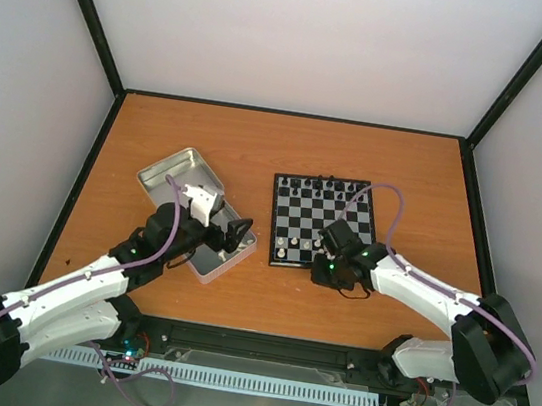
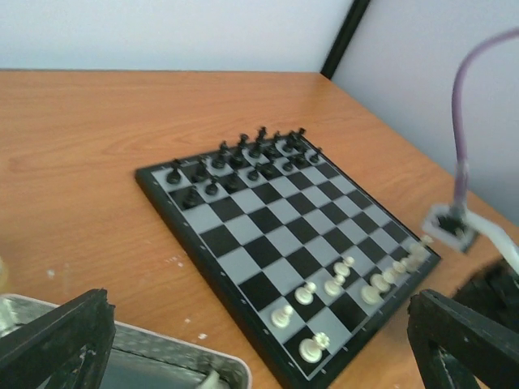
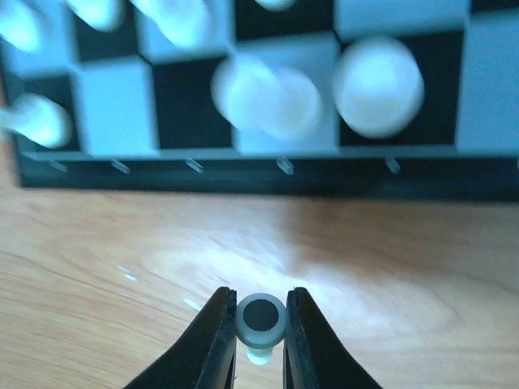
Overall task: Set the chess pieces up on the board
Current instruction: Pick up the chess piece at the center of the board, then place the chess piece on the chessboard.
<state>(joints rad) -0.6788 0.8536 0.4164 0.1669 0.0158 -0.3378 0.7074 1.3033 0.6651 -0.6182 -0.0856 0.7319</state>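
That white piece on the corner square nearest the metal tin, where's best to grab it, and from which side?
Grip the corner piece by its narrower top, straight down from above. It stands upright on a wider base, and another white piece stands close by, so a sideways approach may bump it.

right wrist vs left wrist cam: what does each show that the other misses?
Only right wrist: right gripper shut on a white chess piece, base toward the camera, over bare table just off the board edge. Only left wrist: black pieces in two rows on the far side, a corner of the metal tin, left gripper open. Both: the board and white pieces standing on it.
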